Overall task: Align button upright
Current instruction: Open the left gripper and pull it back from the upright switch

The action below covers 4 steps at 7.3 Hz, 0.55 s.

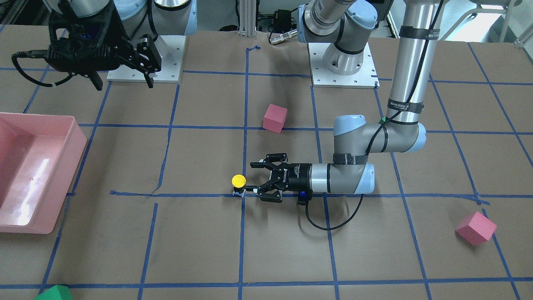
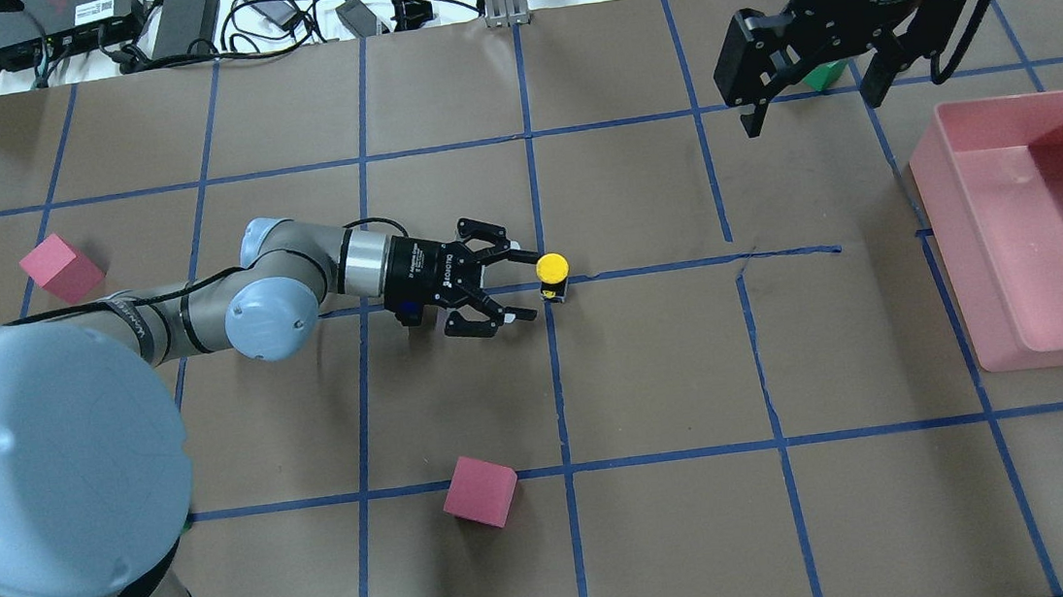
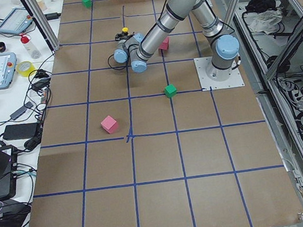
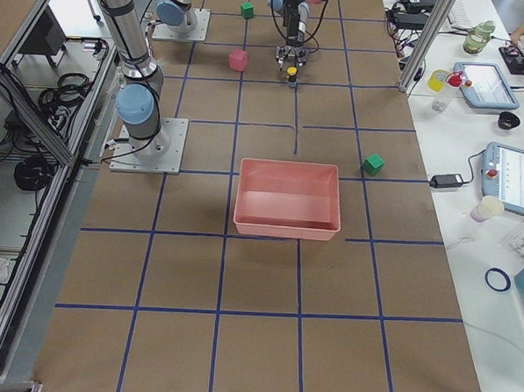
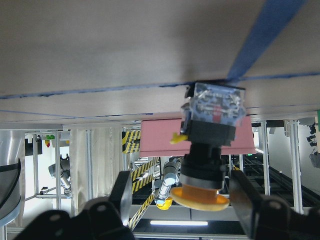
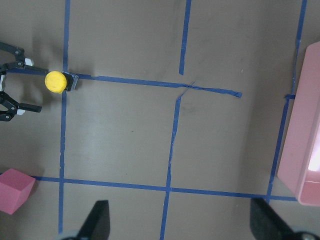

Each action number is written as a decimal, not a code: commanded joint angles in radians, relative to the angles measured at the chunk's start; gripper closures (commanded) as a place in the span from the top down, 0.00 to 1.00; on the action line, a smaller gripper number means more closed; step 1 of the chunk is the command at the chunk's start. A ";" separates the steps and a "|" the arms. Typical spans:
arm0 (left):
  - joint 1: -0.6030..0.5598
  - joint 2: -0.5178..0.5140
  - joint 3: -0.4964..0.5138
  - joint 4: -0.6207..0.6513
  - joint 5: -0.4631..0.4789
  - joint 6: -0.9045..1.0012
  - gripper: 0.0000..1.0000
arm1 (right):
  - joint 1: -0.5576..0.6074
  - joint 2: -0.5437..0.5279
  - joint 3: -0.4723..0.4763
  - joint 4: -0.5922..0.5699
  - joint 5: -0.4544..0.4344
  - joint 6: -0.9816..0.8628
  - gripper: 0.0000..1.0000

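Note:
The button stands upright on a blue tape line near the table's middle, with its yellow cap up and its clear base on the paper. It also shows in the front view and, upside down, in the left wrist view. My left gripper lies low and level right beside it, open and empty. One fingertip is next to the button's base; I cannot tell if it touches. My right gripper hangs open and empty, high and far from the button.
A pink bin stands on the right arm's side. Pink cubes lie near the left arm and close to the robot. A green cube sits partly behind the right gripper. Blue tape lines grid the brown paper.

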 commanded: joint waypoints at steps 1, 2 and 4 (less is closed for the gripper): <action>0.005 0.023 0.033 0.002 0.045 -0.041 0.88 | 0.000 0.000 0.000 0.001 0.000 0.001 1.00; 0.005 0.055 0.068 0.000 0.132 -0.060 0.90 | 0.000 0.000 0.000 0.000 0.000 0.002 1.00; 0.022 0.156 0.179 -0.006 0.375 -0.087 1.00 | 0.000 0.000 0.000 0.000 0.000 0.001 1.00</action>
